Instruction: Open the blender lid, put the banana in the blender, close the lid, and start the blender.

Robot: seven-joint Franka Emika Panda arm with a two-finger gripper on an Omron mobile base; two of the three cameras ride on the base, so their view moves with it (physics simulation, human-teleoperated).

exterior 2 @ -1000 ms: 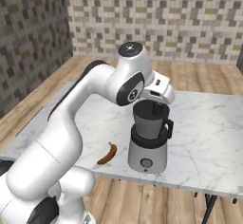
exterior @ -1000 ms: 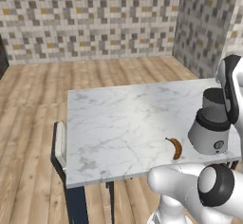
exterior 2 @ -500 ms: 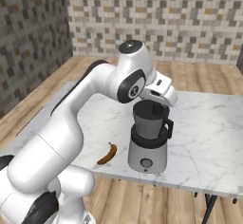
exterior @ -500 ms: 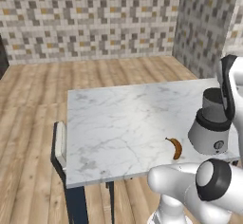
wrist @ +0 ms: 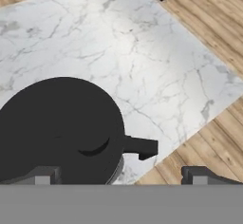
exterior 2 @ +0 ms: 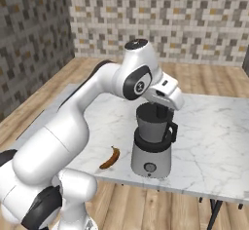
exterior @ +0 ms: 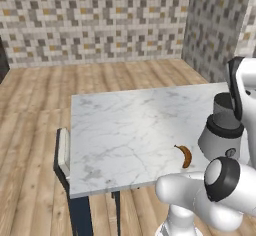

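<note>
The blender stands near the front edge of the marble table, with a grey base, black collar and dark jar. In the left base view the blender sits at the far right. The blender lid is a flat black disc resting on the jar, whose handle juts out beside it. My gripper hovers just above the jar top. In the hand view the gripper is open, one fingertip over the lid and the other off its edge. The banana lies on the table left of the blender; the right base view shows the banana too.
A dark chair is tucked against the table's left edge. Tiled walls stand behind and to the sides, with wooden floor all round. Bare marble stretches left of and behind the banana.
The hand has eased slightly lower and to the right over the blender jar. The jaws stay open, and the banana and blender have not moved.
</note>
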